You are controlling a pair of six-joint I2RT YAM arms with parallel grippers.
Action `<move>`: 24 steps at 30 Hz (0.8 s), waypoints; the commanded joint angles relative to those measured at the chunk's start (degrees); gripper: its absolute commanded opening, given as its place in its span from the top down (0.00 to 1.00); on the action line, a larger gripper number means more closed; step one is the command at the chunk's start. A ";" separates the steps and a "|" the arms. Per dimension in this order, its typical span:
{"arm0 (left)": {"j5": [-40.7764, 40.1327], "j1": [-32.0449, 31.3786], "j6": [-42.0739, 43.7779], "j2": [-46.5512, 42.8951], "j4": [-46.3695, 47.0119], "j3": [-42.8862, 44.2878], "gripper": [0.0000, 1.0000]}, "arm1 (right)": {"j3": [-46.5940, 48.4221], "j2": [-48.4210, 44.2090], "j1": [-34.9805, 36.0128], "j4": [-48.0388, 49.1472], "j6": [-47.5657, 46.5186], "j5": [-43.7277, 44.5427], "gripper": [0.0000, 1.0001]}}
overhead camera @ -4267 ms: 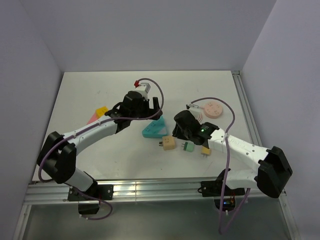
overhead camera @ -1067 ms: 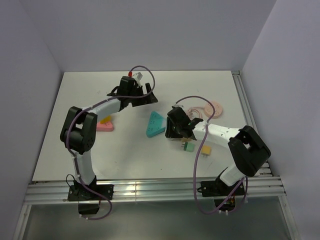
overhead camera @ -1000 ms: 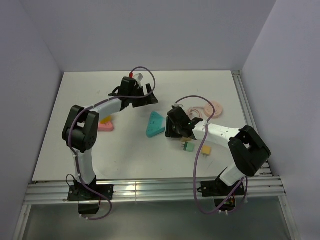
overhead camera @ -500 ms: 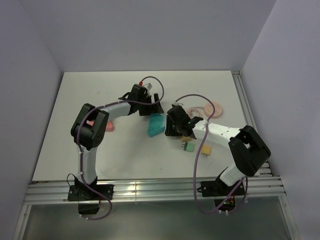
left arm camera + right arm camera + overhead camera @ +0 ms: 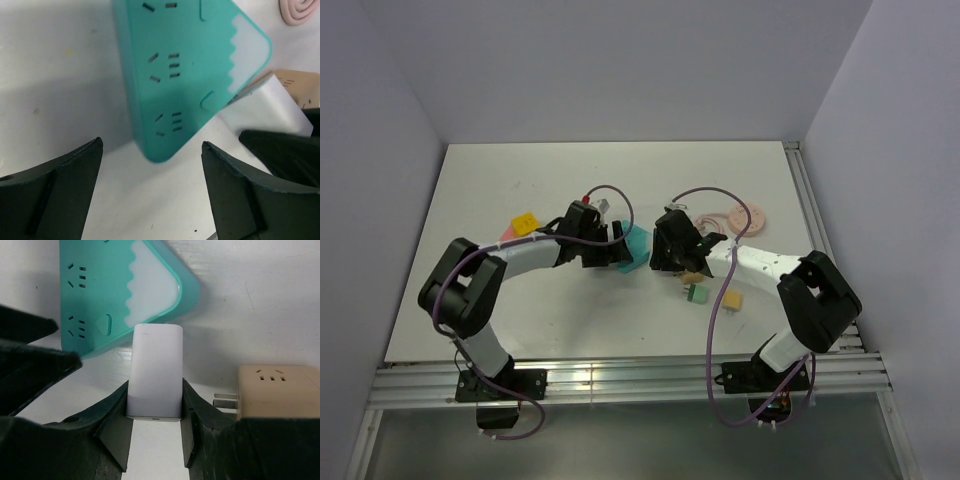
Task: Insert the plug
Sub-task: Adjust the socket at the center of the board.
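A teal triangular power strip (image 5: 636, 247) lies flat mid-table, its sockets facing up; it also shows in the left wrist view (image 5: 185, 70) and the right wrist view (image 5: 107, 295). My right gripper (image 5: 155, 415) is shut on a white plug block (image 5: 155, 370), held just off the strip's right side. My left gripper (image 5: 150, 170) is open, its fingers (image 5: 55, 190) hanging over the bare table just short of the strip's near corner; in the top view it (image 5: 610, 252) sits at the strip's left.
A tan adapter (image 5: 277, 392) with prongs lies right of the white plug. A green plug (image 5: 697, 293) and a yellow plug (image 5: 731, 300) lie nearby. A pink disc with coiled cable (image 5: 745, 216) is far right. A yellow block (image 5: 525, 222) is at left.
My left arm has swung from the far middle of the table down to the strip's left side. The strip has shifted and turned. The right gripper has moved down and across with the white plug.
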 commanded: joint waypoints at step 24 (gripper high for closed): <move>-5.55 -0.01 -8.05 -31.43 -0.51 -21.87 0.13 | 7.68 5.55 -0.38 1.74 -2.70 -1.06 1.00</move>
